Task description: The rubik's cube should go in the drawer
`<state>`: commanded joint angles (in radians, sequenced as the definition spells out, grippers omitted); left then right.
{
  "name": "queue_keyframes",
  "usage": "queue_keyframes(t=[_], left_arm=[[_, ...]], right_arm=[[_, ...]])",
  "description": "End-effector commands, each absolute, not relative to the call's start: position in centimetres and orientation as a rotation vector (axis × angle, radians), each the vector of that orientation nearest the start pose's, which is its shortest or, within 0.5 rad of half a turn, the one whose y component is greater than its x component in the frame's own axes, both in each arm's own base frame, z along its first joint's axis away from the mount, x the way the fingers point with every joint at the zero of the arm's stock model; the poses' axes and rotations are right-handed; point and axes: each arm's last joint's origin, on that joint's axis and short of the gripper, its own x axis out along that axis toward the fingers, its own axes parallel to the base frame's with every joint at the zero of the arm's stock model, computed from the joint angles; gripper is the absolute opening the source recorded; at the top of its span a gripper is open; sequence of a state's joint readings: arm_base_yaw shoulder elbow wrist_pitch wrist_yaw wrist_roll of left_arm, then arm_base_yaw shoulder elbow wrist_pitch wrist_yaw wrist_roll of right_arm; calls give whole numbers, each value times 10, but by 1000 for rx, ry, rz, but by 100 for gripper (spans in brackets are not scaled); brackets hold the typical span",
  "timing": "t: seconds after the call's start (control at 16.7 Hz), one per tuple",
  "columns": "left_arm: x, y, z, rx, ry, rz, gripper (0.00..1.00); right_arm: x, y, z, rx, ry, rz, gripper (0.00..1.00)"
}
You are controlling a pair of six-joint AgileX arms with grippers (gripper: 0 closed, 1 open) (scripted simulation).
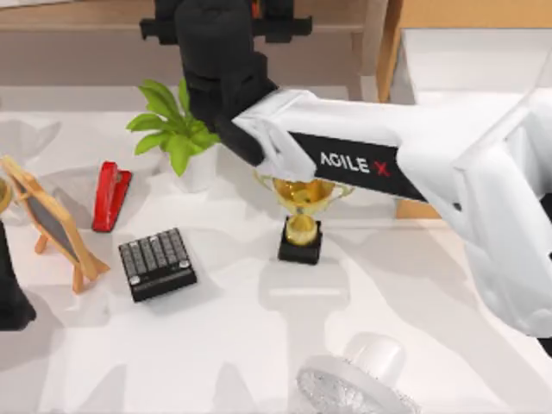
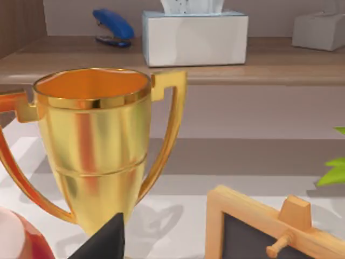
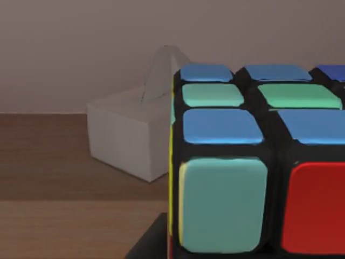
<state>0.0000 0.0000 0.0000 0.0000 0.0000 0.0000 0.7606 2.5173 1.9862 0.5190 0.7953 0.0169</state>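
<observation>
The rubik's cube (image 3: 259,162) looms very close in the right wrist view, with blue, green, teal and red stickers in a black frame, just above the long wooden shelf (image 3: 64,162). In the top view my right arm stretches from the right edge across the table, and my right gripper (image 1: 226,26) is over the shelf (image 1: 78,17) at the back, covering the cube. The drawer (image 1: 392,43), light wood with a white inside, stands at the back right, under the right arm. My left arm (image 1: 10,297) rests at the table's left edge.
A gold trophy (image 1: 302,207) stands mid-table under the right arm, with a black keypad (image 1: 157,264), red stapler (image 1: 110,195), potted plant (image 1: 172,129) and small chalkboard easel (image 1: 52,220) to its left. A white fan (image 1: 358,384) lies at the front. A tissue box (image 2: 194,38) and blue stapler (image 2: 112,26) sit on the shelf.
</observation>
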Motion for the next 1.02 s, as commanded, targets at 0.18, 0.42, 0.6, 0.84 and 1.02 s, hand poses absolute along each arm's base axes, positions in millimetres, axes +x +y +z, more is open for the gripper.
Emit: queue_keyframes(t=[0.18,0.42,0.6,0.84,1.02], left_arm=[[106,-1,160,0,0,0,100],[106,-1,160,0,0,0,100],[106,-1,160,0,0,0,100],[106,-1,160,0,0,0,100],[106,-1,160,0,0,0,100]], right_arm=[[422,382,194,-22,36,25,0],[415,374,223,-90,143,104,0],[408,360,245,-157,270,172,0],[397,329,269,-244,494,247,0],[392,297,284,-282,681,274,0]])
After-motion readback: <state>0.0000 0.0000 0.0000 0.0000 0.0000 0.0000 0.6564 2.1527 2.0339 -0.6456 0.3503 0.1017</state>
